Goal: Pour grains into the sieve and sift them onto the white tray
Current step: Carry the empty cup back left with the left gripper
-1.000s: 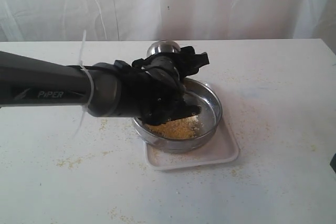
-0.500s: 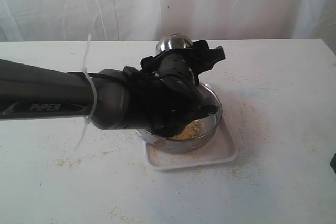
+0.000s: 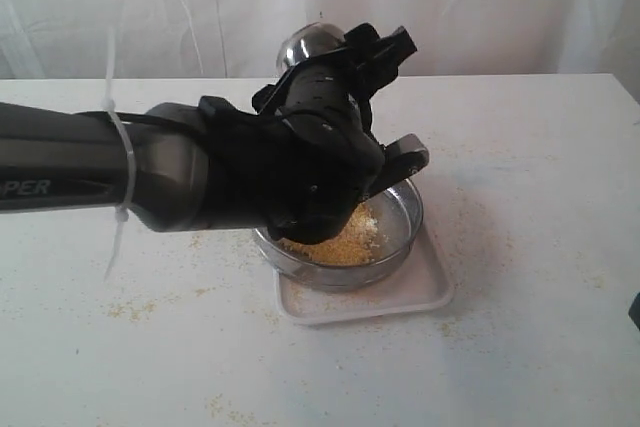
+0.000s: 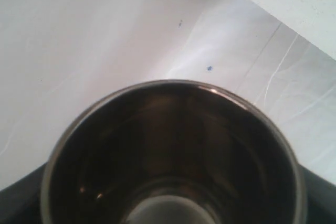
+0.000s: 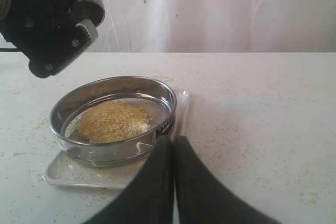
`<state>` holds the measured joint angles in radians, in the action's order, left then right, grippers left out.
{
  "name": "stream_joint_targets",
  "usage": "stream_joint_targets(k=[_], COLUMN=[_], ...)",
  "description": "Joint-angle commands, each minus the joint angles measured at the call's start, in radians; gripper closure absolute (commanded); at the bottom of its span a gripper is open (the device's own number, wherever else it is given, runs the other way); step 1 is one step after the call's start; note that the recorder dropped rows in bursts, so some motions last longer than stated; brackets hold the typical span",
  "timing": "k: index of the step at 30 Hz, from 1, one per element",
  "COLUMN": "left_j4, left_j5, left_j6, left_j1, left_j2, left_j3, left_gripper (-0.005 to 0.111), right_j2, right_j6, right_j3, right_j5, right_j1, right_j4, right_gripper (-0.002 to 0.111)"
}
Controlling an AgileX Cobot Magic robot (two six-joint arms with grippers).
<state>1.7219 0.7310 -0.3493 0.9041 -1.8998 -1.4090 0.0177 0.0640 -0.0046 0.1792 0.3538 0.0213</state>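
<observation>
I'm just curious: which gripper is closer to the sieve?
Left. The left gripper hangs just above the sieve, holding a cup; the right gripper sits shut, farther off to the side.

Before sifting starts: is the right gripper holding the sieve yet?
No, the right gripper is shut on nothing, away from the sieve.

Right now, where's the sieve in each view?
Exterior: sieve just right of centre, partly behind the left arm.
Left wrist: not in it; only the inside of the steel cup.
Right wrist: sieve left of centre in the picture.
Shared landmark: the white tray under it.
</observation>
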Motion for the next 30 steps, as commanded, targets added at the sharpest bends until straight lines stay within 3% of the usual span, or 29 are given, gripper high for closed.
stream_joint_targets(k=[1,5,9,12,14,17,19,24,27,30], left_j4=[0.012,-0.229,-0.349,-0.533,-0.715,-1.021,-1.167,-1.374,-1.483,-1.498], left_j5=[0.023,0.035,-0.05,-0.247,-0.478,-0.893,-1.048,-1.328,-1.433,-1.492], left_j6=[0.093,0.195,0.412,0.666,0.802,0.79,0.738,0.589,0.55,0.55], left_j1=[0.003,-0.022,-0.117,-0.278,-0.432,-0.626,-0.717,-0.844,-0.895,-0.936], left_j2=[0.044,0.123,0.294,0.454,0.527,0.57,0.564,0.548,0.538,0.51], left_j3=[0.002,0.004,0.119,0.266,0.376,0.589,0.708,0.875,0.951,0.997], left_gripper=[0.107,0.107,0.107,0.107,0.107,0.107,0.107,0.107,0.107,0.107], right_j2=[-0.007,-0.007,-0.007,-0.007,-0.007,-0.007,-0.007,-0.007,-0.007,-0.007], right_j6=[0.0,0.0,0.0,0.0,0.0,0.0,0.0,0.0,0.0,0.0], right_j3=[0.005,0.005,0.005,0.005,0.005,0.005,0.005,0.005,0.005,0.005], right_j5=[-0.009,-0.009,-0.009,-0.009,-0.009,-0.009,-0.009,-0.009,-0.009,-0.009], right_j1=[-0.007,-0.007,-0.007,-0.007,-0.007,-0.007,-0.007,-0.007,-0.007,-0.007], right_j4=[-0.004,-0.004,-0.004,-0.004,-0.004,-0.004,-0.004,-0.004,-0.004,-0.004], right_gripper=[0.108,0.108,0.108,0.108,0.108,0.108,0.108,0.108,0.108,0.108])
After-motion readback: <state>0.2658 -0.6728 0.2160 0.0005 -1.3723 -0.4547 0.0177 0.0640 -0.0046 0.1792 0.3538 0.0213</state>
